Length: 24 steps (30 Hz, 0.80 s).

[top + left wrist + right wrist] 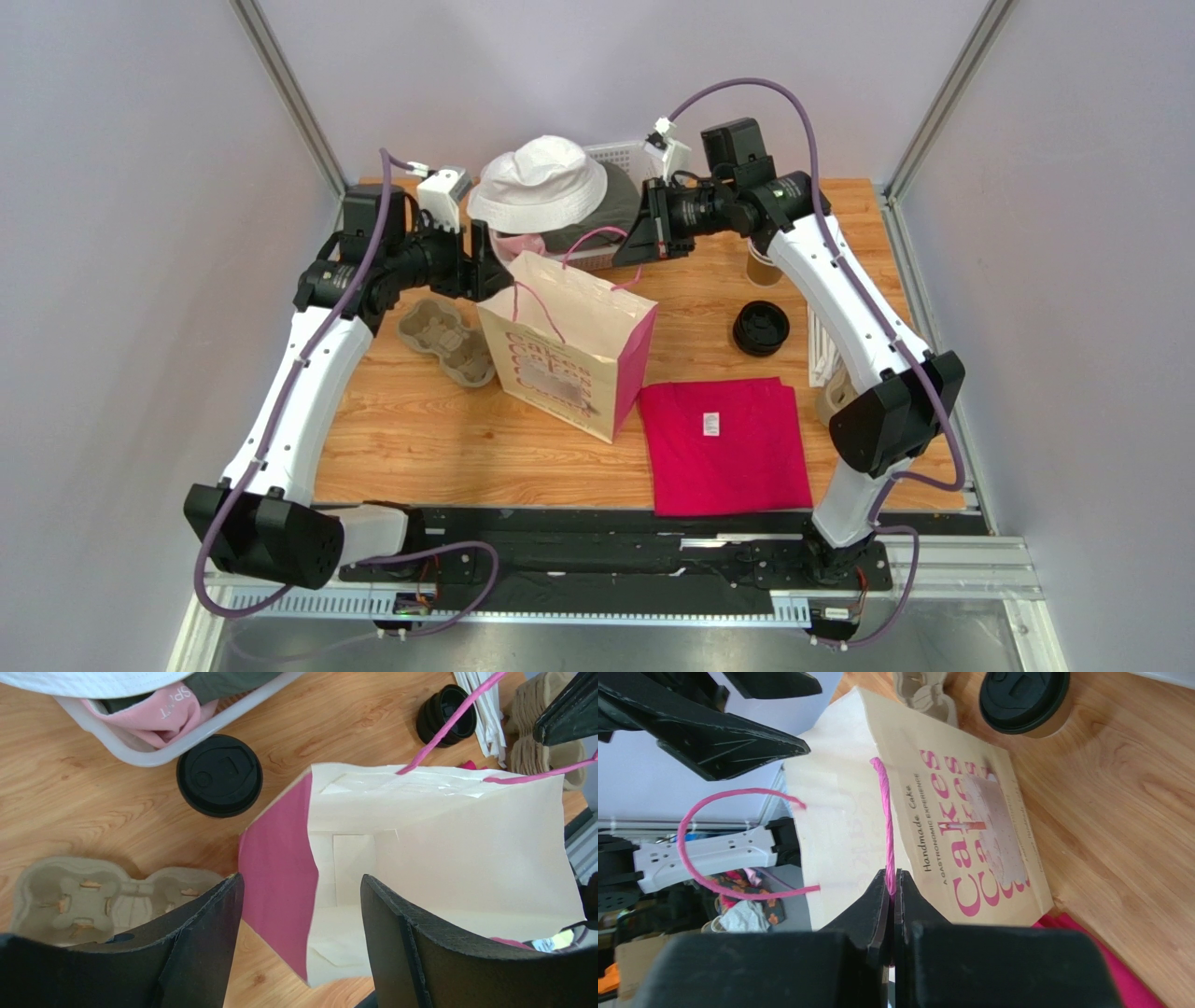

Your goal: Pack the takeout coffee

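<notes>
The takeout coffee [219, 775], a cup under a round black lid, stands on the table between the white basket [133, 749] and the paper bag [435, 868]; it also shows at the top of the right wrist view [1023, 696]. My left gripper [302, 889] hangs open above the bag's pink side panel and holds nothing. The bag [568, 350] stands upright mid-table with its mouth open. My right gripper [891, 882] is shut on the bag's pink cord handle [885, 812] and holds it up. In the top view my left gripper [484, 266] hides the coffee.
A pulp cup carrier [446, 333] lies left of the bag. A stack of black lids [760, 328] and lidless tan cups [762, 262] sit on the right. A folded pink shirt [727, 445] lies near the front. A white hat [540, 182] tops the basket.
</notes>
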Each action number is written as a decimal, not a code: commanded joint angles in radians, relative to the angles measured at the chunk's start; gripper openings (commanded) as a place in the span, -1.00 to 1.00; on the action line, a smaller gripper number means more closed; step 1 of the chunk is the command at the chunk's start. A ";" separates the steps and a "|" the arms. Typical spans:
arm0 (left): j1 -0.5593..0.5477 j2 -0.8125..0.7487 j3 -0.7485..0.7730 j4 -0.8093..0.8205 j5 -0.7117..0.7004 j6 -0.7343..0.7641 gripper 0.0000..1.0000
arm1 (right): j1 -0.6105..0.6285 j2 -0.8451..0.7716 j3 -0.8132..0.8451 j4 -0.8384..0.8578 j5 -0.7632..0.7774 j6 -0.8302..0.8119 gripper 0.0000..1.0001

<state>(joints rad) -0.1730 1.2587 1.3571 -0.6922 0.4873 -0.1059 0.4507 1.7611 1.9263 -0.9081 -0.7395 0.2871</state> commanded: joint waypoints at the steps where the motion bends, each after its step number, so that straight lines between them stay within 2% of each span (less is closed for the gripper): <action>1: 0.003 0.013 0.020 -0.067 0.066 0.055 0.33 | -0.004 0.008 0.020 0.049 -0.181 0.035 -1.00; 3: 0.003 0.037 0.025 -0.092 0.068 0.083 0.17 | -0.001 0.008 0.004 0.055 -0.224 0.037 -0.96; 4: 0.003 0.045 0.027 -0.110 0.073 0.097 -0.01 | -0.003 0.003 0.000 0.057 -0.225 0.032 -0.83; 6: 0.003 0.062 0.037 -0.130 0.089 0.164 -0.20 | -0.003 -0.008 0.000 0.055 -0.225 0.015 -0.61; 7: 0.003 0.064 0.040 -0.133 0.138 0.188 -0.55 | -0.004 -0.012 0.003 0.054 -0.224 0.006 -0.29; 8: 0.003 0.067 0.049 -0.136 0.161 0.236 -0.74 | -0.003 -0.015 0.007 0.052 -0.215 0.001 -0.12; 9: 0.003 0.065 0.051 -0.132 0.172 0.242 -0.83 | -0.003 -0.020 0.014 0.049 -0.192 -0.003 0.03; 10: 0.003 0.067 0.053 -0.121 0.178 0.251 -0.99 | -0.003 -0.026 0.025 0.041 -0.173 -0.021 0.32; 12: 0.003 0.077 0.080 -0.127 0.188 0.299 -1.00 | -0.004 -0.029 0.048 0.009 -0.120 -0.054 0.51; 13: 0.003 0.085 0.094 -0.151 0.218 0.325 -1.00 | -0.003 -0.029 0.084 -0.001 -0.103 -0.069 0.70; 19: 0.003 0.125 0.181 -0.268 0.353 0.517 -1.00 | 0.005 -0.041 0.221 -0.035 0.002 -0.143 0.86; 24: 0.003 0.186 0.247 -0.360 0.431 0.609 -1.00 | 0.054 -0.051 0.290 -0.032 0.041 -0.212 0.89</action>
<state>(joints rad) -0.1730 1.4014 1.5375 -0.9546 0.7998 0.3649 0.4583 1.7573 2.1517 -0.9443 -0.7563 0.1604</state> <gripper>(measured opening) 0.008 0.944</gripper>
